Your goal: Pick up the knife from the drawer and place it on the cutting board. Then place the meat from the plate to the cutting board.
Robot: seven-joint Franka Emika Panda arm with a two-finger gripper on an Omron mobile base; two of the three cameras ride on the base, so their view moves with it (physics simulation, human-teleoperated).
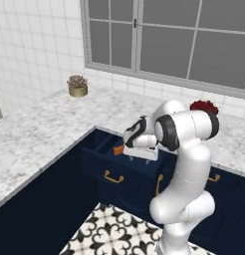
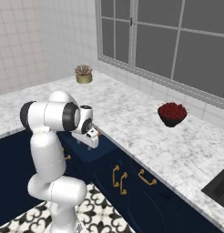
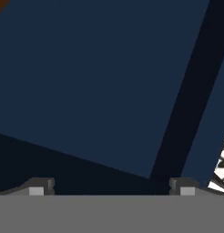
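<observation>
knife (image 1: pixel 118 149): only the orange-brown blocky handle shows, peeking from behind the hand, inside the open drawer; blade hidden, so can't tell its long axis or heading. Brown sliver at the top-left corner of the hand view (image 3: pixel 0 5) is likely the same handle.
drawer (image 1: pixel 102 164): dark navy, pulled out from the cabinet run, deep box, curved brass handle on the front; hand view looks onto its flat navy floor.
arm: rises from the base, elbow folded, forearm reaching left in the left base view, hand dipped over the drawer.
gripper (image 3: pixel 109 185): fingers spread wide apart, nothing between them, poised over the drawer floor, knife off to one side.
berries bowl (image 2: pixel 172 113): on the marble counter (image 2: pixel 145 132) near the window.
</observation>
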